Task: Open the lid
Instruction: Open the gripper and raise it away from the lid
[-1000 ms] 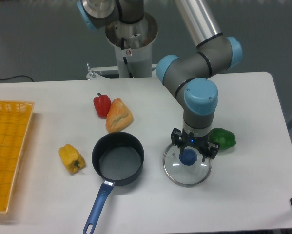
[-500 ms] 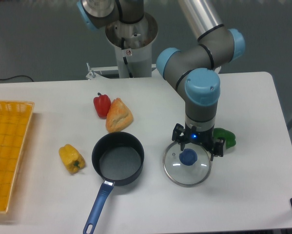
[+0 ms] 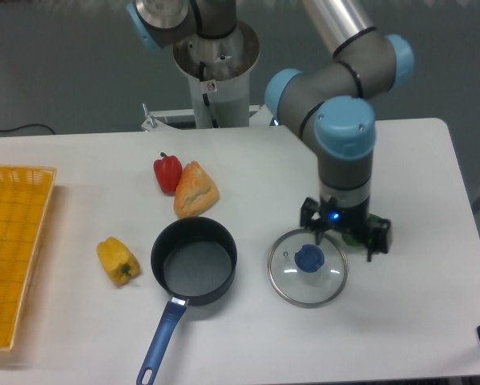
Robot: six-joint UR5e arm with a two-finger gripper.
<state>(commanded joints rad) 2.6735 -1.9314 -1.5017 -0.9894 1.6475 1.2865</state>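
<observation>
The lid [image 3: 308, 278] lies flat on the table [image 3: 416, 160] toward its right front, beside the saucepan [image 3: 193, 261]. The gripper [image 3: 345, 237] hangs spread, empty, just beside its rim. Risk: a careless sweep could clip the lid and slide it.

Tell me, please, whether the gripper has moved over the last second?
Yes. The gripper has shifted right and up, off the lid's blue knob; the lid has stayed put.
</observation>
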